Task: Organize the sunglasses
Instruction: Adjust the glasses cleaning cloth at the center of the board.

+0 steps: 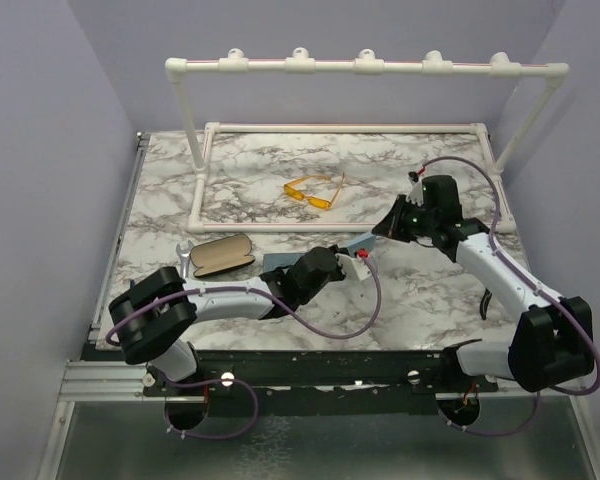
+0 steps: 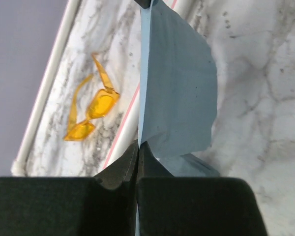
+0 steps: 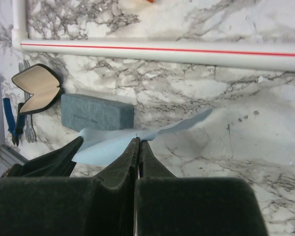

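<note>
The yellow-orange sunglasses (image 1: 310, 192) lie unfolded on the marble table inside the white pipe frame; they also show in the left wrist view (image 2: 91, 110). The dark wire-frame pair is out of view. A light blue cloth (image 1: 366, 240) hangs stretched between both grippers. My left gripper (image 1: 354, 252) is shut on one edge of the cloth (image 2: 179, 83), with its jaws pressed together (image 2: 138, 143). My right gripper (image 1: 385, 228) is shut on the other edge of the cloth (image 3: 113, 142), at the jaw tips (image 3: 138, 140). Both are in front of the sunglasses and apart from them.
The grey-blue rectangular case (image 1: 278, 262) (image 3: 96, 112) lies closed by the left arm. The black oval case (image 1: 220, 255) (image 3: 37, 88) lies open, tan inside. A wrench (image 1: 185, 258) and blue-handled pliers (image 3: 9, 123) lie at the left. A white pipe frame (image 1: 340, 127) and rack (image 1: 365, 66) stand behind.
</note>
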Available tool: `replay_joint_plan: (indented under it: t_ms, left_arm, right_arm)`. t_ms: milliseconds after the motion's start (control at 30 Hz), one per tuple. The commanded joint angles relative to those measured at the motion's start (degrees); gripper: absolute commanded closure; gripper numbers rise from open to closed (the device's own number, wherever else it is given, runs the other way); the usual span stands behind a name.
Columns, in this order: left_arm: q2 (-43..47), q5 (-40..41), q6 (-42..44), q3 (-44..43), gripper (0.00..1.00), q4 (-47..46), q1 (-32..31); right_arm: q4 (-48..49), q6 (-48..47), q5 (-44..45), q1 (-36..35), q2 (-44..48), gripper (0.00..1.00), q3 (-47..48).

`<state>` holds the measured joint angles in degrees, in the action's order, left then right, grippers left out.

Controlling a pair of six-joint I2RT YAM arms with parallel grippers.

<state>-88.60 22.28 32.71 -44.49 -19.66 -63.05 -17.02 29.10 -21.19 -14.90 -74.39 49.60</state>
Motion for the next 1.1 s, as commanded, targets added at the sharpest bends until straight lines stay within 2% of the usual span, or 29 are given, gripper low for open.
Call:
replay_joint_plan:
  t_ms: [0, 133, 300, 433, 567, 1067]
  left_arm:
    - [-2.0, -1.4, 11.3, -3.1, 1.00, -9.8, 2.0]
    - [-2.4, -4.4, 12.0, -2.9, 1.00, -9.6, 2.0]
    - [-2.4, -9.2, 9.8, 1.4, 1.00, -5.3, -0.6]
    - [-1.7, -11.1, 4.9, 2.2, 1.00, 1.8, -3.0]
    - [0.5, -14.5, 0.4, 2.5, 1.00, 10.2, -6.3]
    - [1.6, -22.3, -19.4, -1.6, 1.00, 35.4, -9.7]
  right_arm:
    - [-4.4, -5.3, 5.2, 0.4, 0.2, 0.99, 5.3]
    - [-4.8, -7.7, 2.8, 0.4, 1.3, 0.99, 3.8]
    - [-4.0, -6.2, -2.7, 0.3, 1.0, 0.99, -3.4]
    - [-5.5, -6.4, -5.2, 0.2, 4.3, 0.99, -8.3]
    - [-7.6, -8.3, -14.5, -0.4, 6.0, 0.99, -12.3]
    - [-8.7, 1.7, -16.5, -5.5, 10.1, 0.99, -24.0]
